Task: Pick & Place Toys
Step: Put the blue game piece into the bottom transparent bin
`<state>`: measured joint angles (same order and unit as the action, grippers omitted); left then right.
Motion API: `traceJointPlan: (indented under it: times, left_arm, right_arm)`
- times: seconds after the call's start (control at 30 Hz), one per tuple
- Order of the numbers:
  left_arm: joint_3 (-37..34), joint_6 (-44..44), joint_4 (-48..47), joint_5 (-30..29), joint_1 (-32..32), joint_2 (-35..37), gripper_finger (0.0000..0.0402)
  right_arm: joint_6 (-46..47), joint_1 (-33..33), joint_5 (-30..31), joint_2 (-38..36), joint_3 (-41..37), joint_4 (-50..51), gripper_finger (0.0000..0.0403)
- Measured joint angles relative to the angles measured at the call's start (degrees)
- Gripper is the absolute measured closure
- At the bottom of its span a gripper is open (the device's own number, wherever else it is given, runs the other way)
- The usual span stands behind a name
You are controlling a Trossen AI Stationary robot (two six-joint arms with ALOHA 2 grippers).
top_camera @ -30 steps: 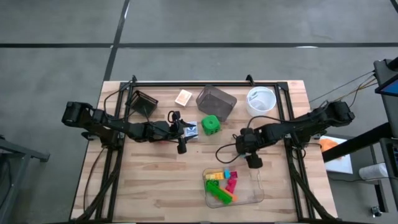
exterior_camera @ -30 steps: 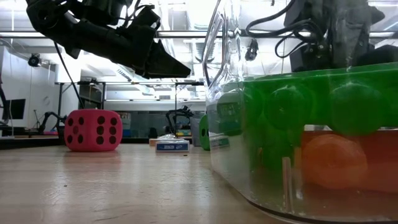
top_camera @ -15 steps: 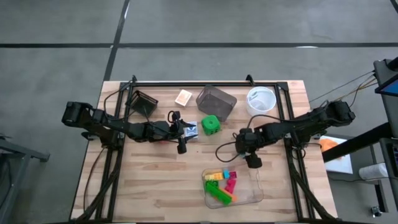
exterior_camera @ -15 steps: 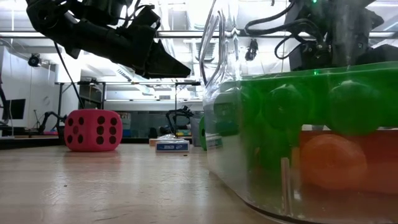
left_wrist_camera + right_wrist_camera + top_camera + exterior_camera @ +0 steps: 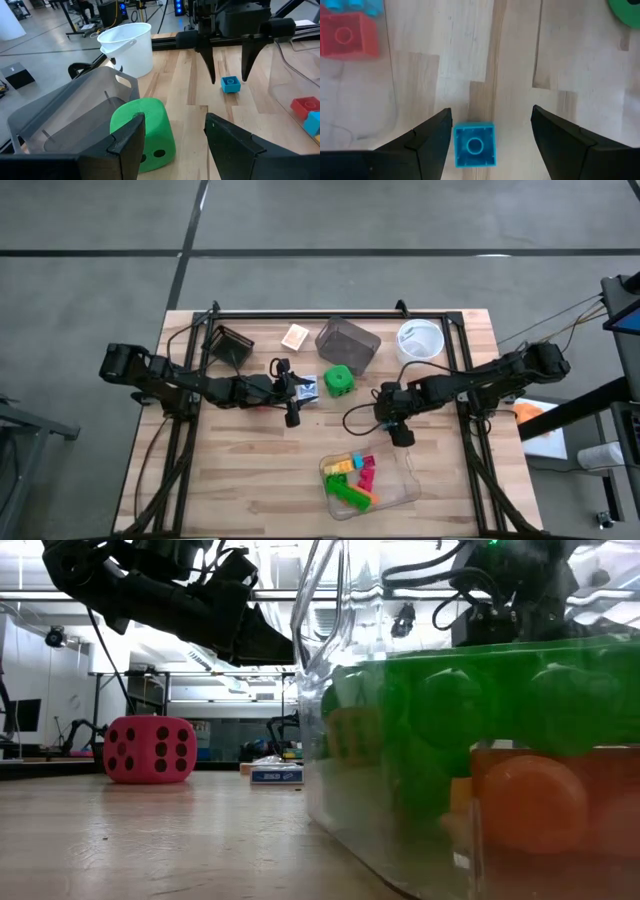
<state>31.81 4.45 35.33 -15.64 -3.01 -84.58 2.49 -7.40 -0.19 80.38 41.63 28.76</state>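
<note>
Right end effector (image 5: 485, 135) gapes empty over a blue brick (image 5: 474, 145); left end effector (image 5: 172, 145) open, empty.

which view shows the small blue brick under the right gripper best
The right wrist view: the blue brick lies square between the open right gripper's fingers, hollow side up, on bare wood. The left wrist view shows it farther off, below those fingers. The high view hides it under the gripper; the low view does not show it.
</note>
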Motion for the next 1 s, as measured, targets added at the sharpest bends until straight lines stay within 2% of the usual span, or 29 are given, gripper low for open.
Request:
traceJointPlan:
  times: [0.4,0.47,0.6,0.67,0.77,1.0]
  left_arm:
    - [0.0,0.0,0.0,0.0,0.0,0.0,0.0193]
    - [0.0,0.0,0.0,0.0,0.0,0.0,0.0193]
    - [0.0,0.0,0.0,0.0,0.0,0.0,0.0193]
    - [0.0,0.0,0.0,0.0,0.0,0.0,0.0194]
    - [0.0,0.0,0.0,0.0,0.0,0.0,0.0194]
    - [0.0,0.0,0.0,0.0,0.0,0.0,0.0194]
  right_arm:
    - [-0.8,0.1,0.4,-4.7,2.8,0.4,0.0135]
    - [-0.8,0.1,4.3,-6.0,3.0,0.4,0.0135]
    - [-1.3,0.2,17.3,-6.6,3.1,1.1,0.0135]
    - [-1.3,0.2,20.8,-5.7,3.1,1.0,0.0135]
    - [-0.7,0.2,23.5,-3.1,3.1,0.5,0.0135]
    - [0.4,-0.2,23.5,2.5,3.0,0.9,0.0135]
